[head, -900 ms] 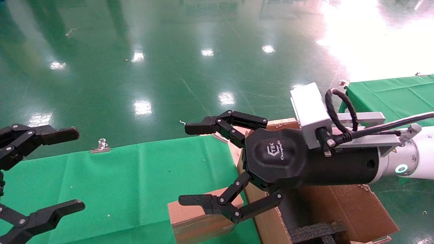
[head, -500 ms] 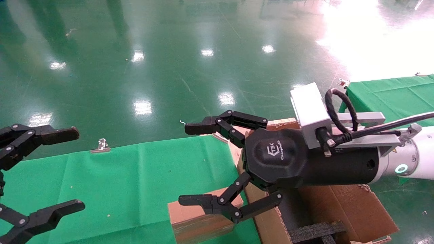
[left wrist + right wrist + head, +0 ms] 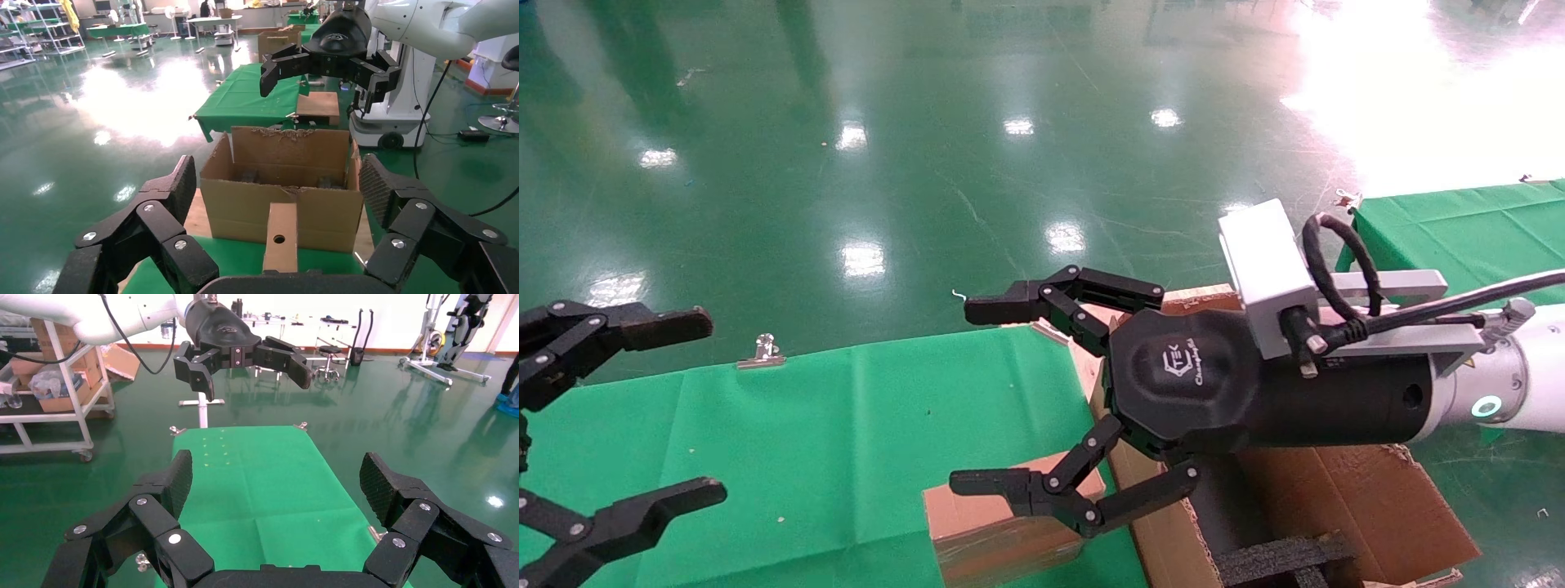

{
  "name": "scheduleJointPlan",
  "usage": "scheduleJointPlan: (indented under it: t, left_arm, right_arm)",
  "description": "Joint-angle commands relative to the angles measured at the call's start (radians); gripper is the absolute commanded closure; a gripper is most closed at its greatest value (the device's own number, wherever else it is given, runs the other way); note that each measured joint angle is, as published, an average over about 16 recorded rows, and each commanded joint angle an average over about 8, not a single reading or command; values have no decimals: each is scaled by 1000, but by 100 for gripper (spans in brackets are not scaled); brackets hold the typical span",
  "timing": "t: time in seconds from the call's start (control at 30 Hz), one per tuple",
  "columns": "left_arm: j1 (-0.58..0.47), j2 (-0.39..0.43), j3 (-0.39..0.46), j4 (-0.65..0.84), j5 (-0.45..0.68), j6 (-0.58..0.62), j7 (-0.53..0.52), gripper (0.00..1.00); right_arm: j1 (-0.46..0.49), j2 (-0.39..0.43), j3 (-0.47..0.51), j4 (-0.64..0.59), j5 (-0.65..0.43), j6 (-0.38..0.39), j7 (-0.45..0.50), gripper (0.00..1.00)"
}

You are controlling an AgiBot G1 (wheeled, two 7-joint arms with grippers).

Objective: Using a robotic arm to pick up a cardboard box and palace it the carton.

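The right gripper (image 3: 997, 400) of the robotic arm (image 3: 1532, 384) is held with its fingers spread wide and nothing between them, above the right edge of the green-covered table (image 3: 805, 441), where the cardboard box (image 3: 1001, 531) is seen just below the lower finger and just beside the carton (image 3: 1352, 498). In the left wrist view the cardboard box (image 3: 280, 236) is shown end-on with a round hole facing the camera and its long axis pointing toward the carton (image 3: 284, 196), whose interior is shown only partly, whereas black foam inside is shown in the head view. The left gripper (image 3: 609, 425) is held spread and empty over the table's left edge.
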Motion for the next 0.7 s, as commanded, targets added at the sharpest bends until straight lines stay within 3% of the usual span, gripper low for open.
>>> scheduleJointPlan:
  t: [0.03, 0.37, 0.7]
  left_arm:
    - [0, 0, 0, 0, 0, 0, 0, 100]
    - [0, 0, 0, 0, 0, 0, 0, 100]
    - [0, 0, 0, 0, 0, 0, 0, 100]
  right_arm:
    - [-2, 0, 1, 0, 3, 0, -1, 0]
    - [99, -6, -79, 0, -190, -39, -10, 0]
    - [241, -84, -240, -20, -441, -74, -21, 0]
